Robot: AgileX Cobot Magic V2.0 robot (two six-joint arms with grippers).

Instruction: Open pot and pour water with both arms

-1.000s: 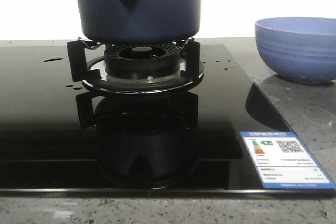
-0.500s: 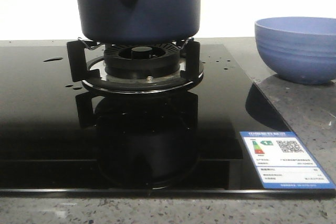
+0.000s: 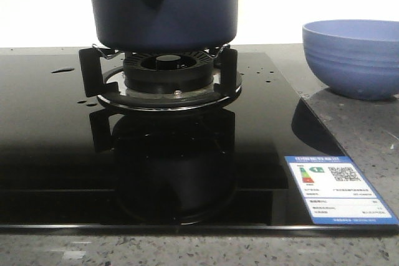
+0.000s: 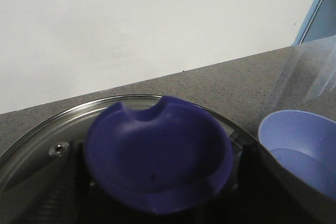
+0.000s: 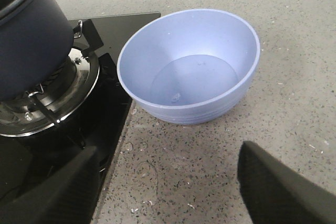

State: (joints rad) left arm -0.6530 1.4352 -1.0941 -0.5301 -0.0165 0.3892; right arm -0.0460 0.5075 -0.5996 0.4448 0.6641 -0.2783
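— Where is the pot (image 3: 163, 7)?
— On the burner (image 3: 163, 79) of the black cooktop (image 3: 56, 147), the glass lid (image 4: 37, 129) in place.
— The left gripper (image 4: 157, 203)?
— Its fingers flank the blue lid knob (image 4: 157, 158); contact can't be told.
— The right gripper (image 5: 168, 192)?
— Spread wide over the tabletop (image 5: 294, 77), beside the bowl (image 5: 190, 64).

counter (image 3: 349, 123): grey speckled stone | on it: black glass hob (image 3: 50, 129), periwinkle bowl (image 3: 352, 57) just beside hob
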